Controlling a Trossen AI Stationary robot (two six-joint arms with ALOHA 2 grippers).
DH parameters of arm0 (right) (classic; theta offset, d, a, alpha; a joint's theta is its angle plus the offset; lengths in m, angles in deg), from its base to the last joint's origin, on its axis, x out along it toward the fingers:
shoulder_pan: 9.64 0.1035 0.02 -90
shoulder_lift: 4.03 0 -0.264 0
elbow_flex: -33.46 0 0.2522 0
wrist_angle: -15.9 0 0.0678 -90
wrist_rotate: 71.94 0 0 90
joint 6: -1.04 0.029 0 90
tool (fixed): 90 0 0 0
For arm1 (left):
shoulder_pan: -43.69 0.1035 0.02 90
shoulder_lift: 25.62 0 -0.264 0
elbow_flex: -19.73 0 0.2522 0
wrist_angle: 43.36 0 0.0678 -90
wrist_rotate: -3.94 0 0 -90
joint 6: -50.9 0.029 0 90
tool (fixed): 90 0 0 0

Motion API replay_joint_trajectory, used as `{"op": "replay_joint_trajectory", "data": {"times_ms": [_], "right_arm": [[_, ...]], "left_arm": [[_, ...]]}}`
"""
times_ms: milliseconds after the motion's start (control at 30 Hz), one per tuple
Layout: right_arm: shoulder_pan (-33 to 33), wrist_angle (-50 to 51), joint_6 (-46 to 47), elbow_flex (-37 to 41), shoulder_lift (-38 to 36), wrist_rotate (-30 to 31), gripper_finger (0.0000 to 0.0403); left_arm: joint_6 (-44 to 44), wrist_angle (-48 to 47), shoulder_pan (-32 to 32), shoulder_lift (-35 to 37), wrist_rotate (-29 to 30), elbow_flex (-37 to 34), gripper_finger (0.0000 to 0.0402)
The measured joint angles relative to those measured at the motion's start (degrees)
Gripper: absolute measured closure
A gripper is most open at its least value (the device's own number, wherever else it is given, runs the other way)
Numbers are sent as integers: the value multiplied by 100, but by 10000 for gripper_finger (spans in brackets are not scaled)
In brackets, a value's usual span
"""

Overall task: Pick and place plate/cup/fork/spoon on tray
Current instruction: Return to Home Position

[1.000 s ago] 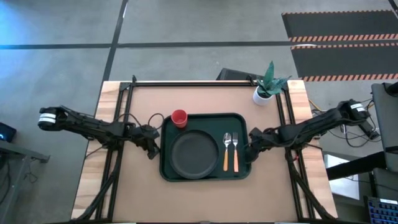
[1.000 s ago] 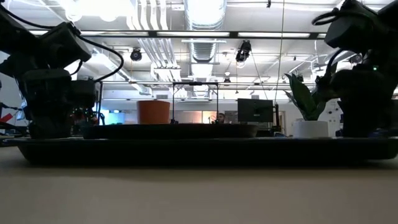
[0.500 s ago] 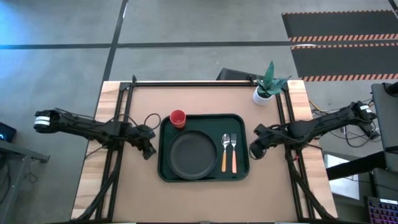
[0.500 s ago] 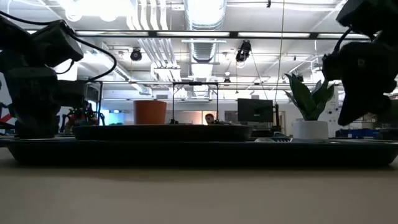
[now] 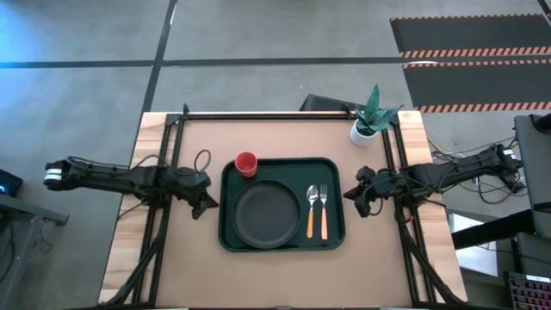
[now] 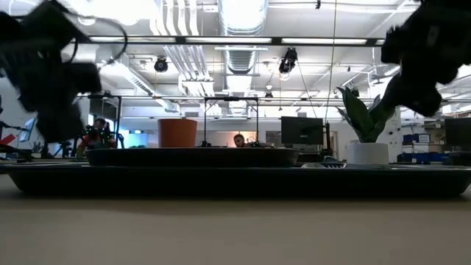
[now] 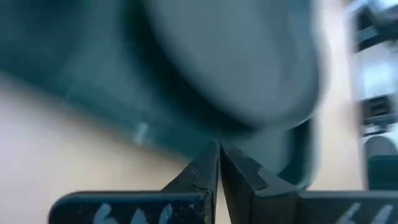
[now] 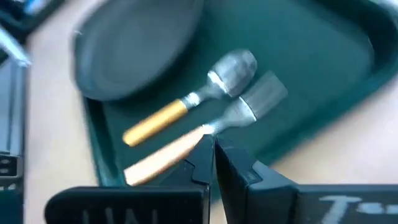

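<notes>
While tray (image 5: 336, 172) sits centred, both edges flanked

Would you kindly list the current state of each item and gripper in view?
Dark green rectangular tray: flat on table.
Round dark plate: on tray.
Small red cup: upright, tray corner.
Orange-handled spoon: on tray, beside fork.
Orange-handled fork: on tray.
Left gripper: shut, empty.
Right gripper: shut, empty.
</notes>
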Motion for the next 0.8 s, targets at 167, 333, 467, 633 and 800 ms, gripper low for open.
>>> {"op": "replay_joint_trajectory", "data": {"times_ms": [167,333,467,633,800], "right_arm": [[0,-330,-1193,-400,-95,101,394],[1,-356,-2686,-1116,-98,96,394],[4,-345,-3776,-1707,-102,88,394],[2,-322,-4682,-2211,-356,85,394],[3,-174,-4706,-2194,-1095,-32,394]], "left_arm": [[771,455,0,626,17,266,401],[1534,545,0,1267,26,609,401],[2180,562,0,1820,26,766,401],[2680,532,-2,2593,3,757,401],[2765,108,-2,3309,-11,738,401]]}}
